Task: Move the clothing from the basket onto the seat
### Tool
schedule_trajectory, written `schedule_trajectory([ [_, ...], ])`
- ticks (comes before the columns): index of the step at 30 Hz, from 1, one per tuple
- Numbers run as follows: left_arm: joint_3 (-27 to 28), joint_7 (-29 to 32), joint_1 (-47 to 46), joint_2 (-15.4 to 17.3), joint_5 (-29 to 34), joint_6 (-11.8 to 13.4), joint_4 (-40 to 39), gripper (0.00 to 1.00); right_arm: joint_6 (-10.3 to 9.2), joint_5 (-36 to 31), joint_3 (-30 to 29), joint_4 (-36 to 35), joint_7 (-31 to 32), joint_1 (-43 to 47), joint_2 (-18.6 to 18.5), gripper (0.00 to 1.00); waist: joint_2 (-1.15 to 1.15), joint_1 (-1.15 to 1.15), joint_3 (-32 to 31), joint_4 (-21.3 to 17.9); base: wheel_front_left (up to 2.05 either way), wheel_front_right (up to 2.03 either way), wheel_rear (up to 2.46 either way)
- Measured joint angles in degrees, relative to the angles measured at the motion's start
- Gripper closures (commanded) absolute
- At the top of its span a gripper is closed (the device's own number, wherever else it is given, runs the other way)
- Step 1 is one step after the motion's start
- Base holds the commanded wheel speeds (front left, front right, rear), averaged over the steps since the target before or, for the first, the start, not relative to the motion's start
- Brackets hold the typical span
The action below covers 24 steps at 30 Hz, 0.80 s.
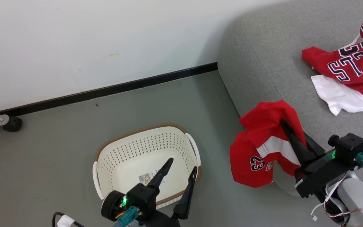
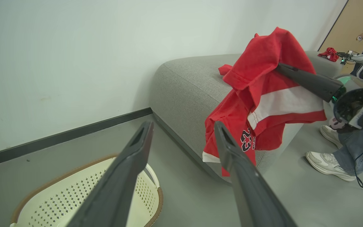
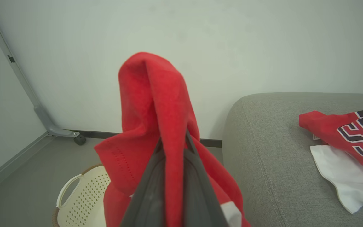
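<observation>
over the rounded corner of the seat (image 1: 263,56), my right gripper (image 1: 285,123) is pinched tight on the red shorts (image 1: 263,138), which drape down past its edge, the "23" dangling toward the floor. i judge i should carry them further in over the cushion, near the jersey (image 1: 351,63) lying there, before letting go, or they may slide off. my left gripper (image 1: 182,164) hovers spread wide and empty above the basket (image 1: 143,130), whose bottom shows just a label. a person's shoes (image 2: 326,160) stand beside the seat, clear of my reach, i think.
</observation>
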Motion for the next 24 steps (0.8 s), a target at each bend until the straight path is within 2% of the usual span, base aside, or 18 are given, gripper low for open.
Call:
schedule_trajectory([
  [10,-1.2,0.23,-1.88,-0.37,0.15,-0.53,0.0,0.0,0.0,-0.82,-6.14,-0.91,0.0,-0.96,-0.86,1.0,0.0,0.0,3.06,-1.13,0.0,0.0,0.0],
  [17,-1.57,0.85,-2.27,-0.38,0.47,-0.96,-0.02,0.0,0.0,-0.51,-13.06,-0.15,0.0,-6.41,-3.25,1.0,0.01,0.01,5.56,-0.51,0.0,0.0,0.0],
  [24,-1.48,1.51,-3.33,-0.08,0.57,-0.94,-0.14,0.0,0.0,0.89,-20.14,3.58,0.0,-13.43,-5.91,1.0,0.01,0.01,8.92,0.98,0.0,0.0,0.0],
])
